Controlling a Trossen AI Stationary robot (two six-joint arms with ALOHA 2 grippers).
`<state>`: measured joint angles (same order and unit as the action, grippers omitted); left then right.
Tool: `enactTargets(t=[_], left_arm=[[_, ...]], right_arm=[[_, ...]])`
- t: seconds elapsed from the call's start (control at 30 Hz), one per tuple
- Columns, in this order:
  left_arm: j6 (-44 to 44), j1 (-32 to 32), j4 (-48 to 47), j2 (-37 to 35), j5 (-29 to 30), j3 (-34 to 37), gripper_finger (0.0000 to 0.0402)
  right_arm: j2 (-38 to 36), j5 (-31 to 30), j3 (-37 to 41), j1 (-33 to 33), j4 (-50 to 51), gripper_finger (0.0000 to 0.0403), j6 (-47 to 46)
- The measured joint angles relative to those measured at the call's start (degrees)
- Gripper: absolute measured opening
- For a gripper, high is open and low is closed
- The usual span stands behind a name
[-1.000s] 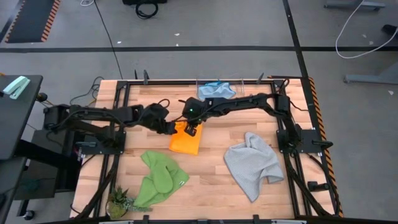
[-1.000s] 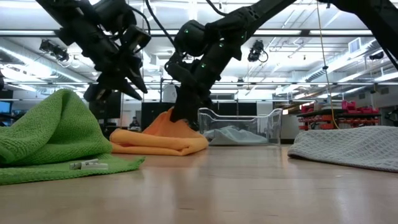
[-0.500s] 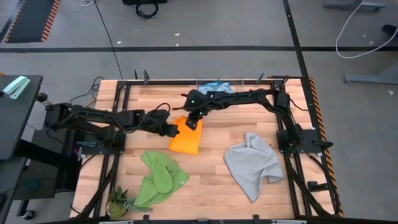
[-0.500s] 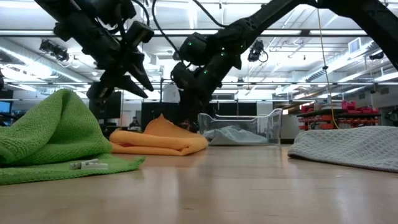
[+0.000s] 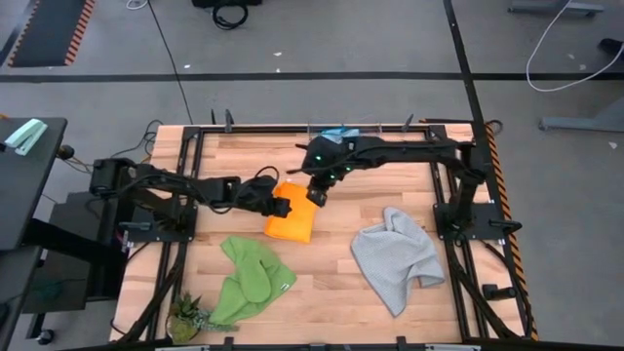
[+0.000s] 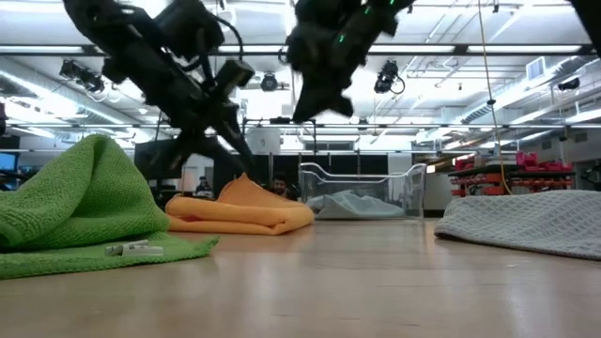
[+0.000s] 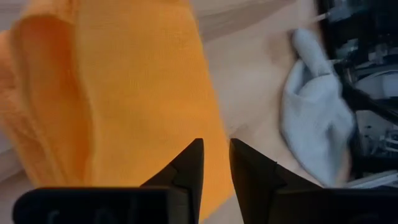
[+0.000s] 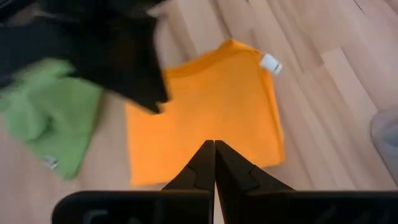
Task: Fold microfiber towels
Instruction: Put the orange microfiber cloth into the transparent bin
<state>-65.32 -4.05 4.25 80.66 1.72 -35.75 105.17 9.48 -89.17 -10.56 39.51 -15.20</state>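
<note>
The yellow-orange towel (image 5: 291,222) lies folded flat on the table's middle, with one raised fold (image 6: 246,183) at its far side. My left gripper (image 5: 281,207) hovers over its left part, fingers slanting down and a narrow gap open between them (image 7: 214,163); nothing is in the gap. My right gripper (image 5: 317,195) hangs shut high above the towel's far right corner (image 8: 214,146). The green towel (image 5: 249,281) lies crumpled near left, the grey one (image 5: 395,255) near right. The light blue one (image 5: 339,136) lies in a clear bin.
The clear bin (image 6: 362,192) stands at the table's far edge, behind the orange towel. A small plant-like object (image 5: 185,317) sits at the near left corner. Bare wood (image 5: 327,263) shows between the green and grey towels. Dark frame rails run along both sides.
My right gripper has risen from the orange towel, where it stood low on the raised fold, and now hangs high and clear of it. My left gripper has gone down and toward the table's right edge, over the towel's left part. The towel has stayed in place.
</note>
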Motion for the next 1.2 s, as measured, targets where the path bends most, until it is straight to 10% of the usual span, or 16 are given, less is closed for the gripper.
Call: enactTargets(t=[0.73,1.2], left_arm=[[7.04,-0.61,6.83,4.81,0.1,0.11,0.0091],[17.02,0.12,6.02,4.77,0.21,0.11,0.0094]], right_arm=[[-43.36,-1.81,43.09,5.02,-12.91,0.0007,-33.25],[-47.89,-0.87,52.33,9.83,-8.84,0.001,-42.17]])
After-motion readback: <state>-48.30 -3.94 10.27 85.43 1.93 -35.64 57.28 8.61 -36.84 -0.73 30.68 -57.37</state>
